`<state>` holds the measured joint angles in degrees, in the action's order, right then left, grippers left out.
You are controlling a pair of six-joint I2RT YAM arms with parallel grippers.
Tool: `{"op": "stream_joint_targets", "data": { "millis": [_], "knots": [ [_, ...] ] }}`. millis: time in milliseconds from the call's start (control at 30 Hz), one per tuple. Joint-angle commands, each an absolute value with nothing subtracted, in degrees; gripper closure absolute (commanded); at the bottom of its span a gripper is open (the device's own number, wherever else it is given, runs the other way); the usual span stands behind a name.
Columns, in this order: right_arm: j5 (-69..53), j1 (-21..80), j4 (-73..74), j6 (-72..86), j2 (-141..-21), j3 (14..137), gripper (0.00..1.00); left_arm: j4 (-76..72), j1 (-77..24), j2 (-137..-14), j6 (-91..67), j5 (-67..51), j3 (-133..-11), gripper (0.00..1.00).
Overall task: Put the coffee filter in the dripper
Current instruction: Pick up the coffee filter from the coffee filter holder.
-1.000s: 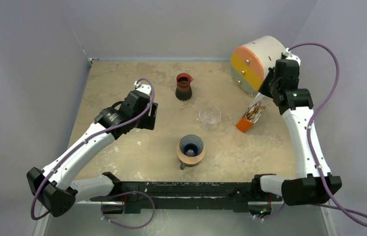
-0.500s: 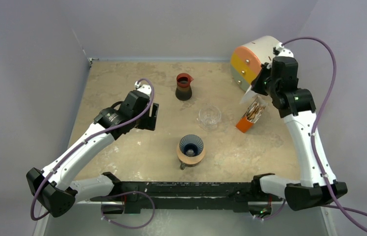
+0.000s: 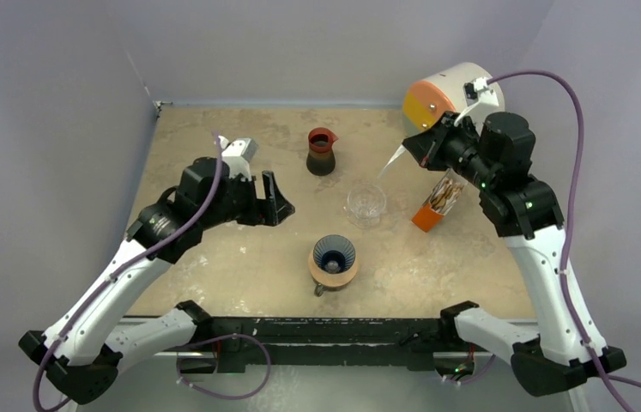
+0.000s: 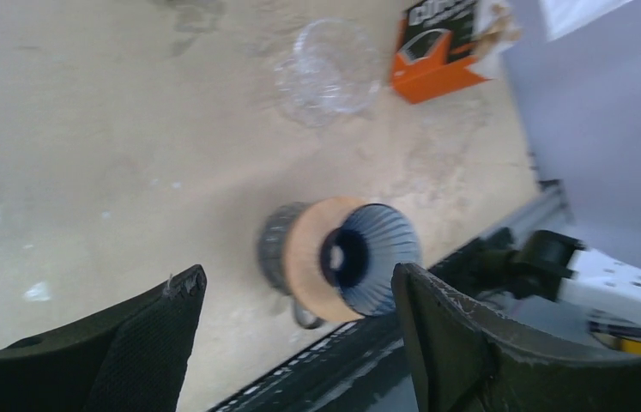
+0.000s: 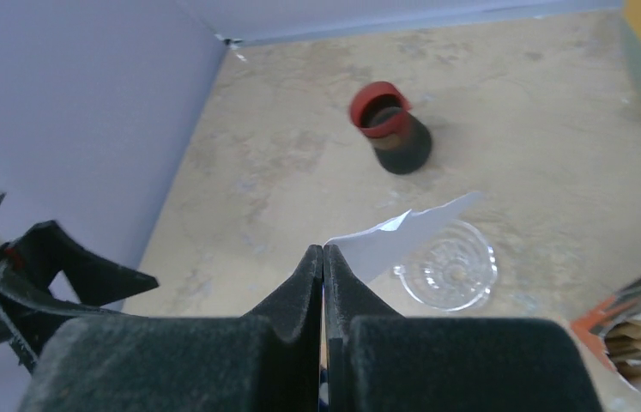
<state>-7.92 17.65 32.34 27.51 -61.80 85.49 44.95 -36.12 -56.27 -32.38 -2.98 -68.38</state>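
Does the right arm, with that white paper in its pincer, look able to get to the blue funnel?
Probably yes. The right pincer, shut on the coffee filter, hangs raised; the dripper stands open-topped and empty. Only the glass cup sits roughly between them, likely low enough to pass over.

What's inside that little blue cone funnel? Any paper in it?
Inside the deep-blue ribbed cone-shaped dripper only fine ribs and a dark bottom hole show; no paper. The white paper filter is pinched in the right claw. Below the hole is hidden.
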Motion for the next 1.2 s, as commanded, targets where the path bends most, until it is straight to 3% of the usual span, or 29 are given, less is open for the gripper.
{"op": "stream_joint_targets", "data": {
  "millis": [0,267,567,967,1167],
  "knots": [
    [-15.7,18.8,24.0,29.9,-58.3,82.9,1.0,34.1,-35.9,-53.1,-43.1,-15.8,-65.7,0.21],
    [-26.6,20.0,9.2,37.4,-54.0,75.6,1.0,13.8,-35.9,-51.4,-59.5,-24.6,-56.7,0.21],
    [-30.2,24.4,-6.9,43.4,-53.2,70.3,1.0,-11.7,-35.9,-50.4,-77.0,-28.6,-44.8,0.24],
    [-29.2,33.6,-14.2,43.6,-56.3,69.3,1.0,-40.1,-35.9,-53.4,-93.1,-29.4,-38.9,0.35],
    [-28.7,36.2,-14.8,42.4,-57.0,69.5,1.0,-45.3,-35.9,-54.1,-96.2,-29.3,-37.5,0.38]
  ]
}}
